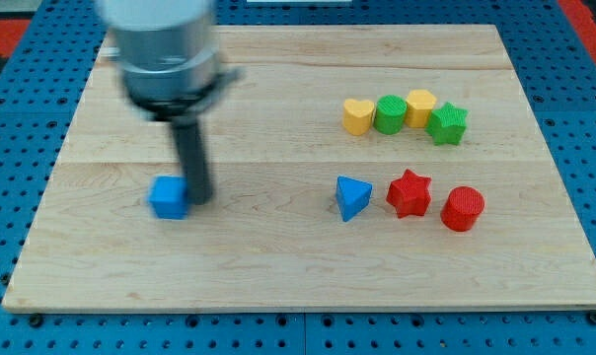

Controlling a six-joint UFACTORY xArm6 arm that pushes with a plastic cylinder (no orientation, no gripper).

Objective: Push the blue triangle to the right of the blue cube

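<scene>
The blue triangle (352, 197) lies right of the board's middle. The blue cube (168, 197) lies at the view's left, far from the triangle. My tip (200, 200) stands right beside the cube's right side, touching or nearly touching it. The rod rises from there to the grey arm body (165, 49) at the view's top left. The triangle is well to the right of both the cube and my tip.
A red star (409, 192) and a red cylinder (463, 208) lie just right of the triangle. A yellow heart (357, 115), green cylinder (390, 114), yellow block (420, 106) and green star (447, 123) form a row above them. The wooden board (278, 276) rests on a blue pegboard.
</scene>
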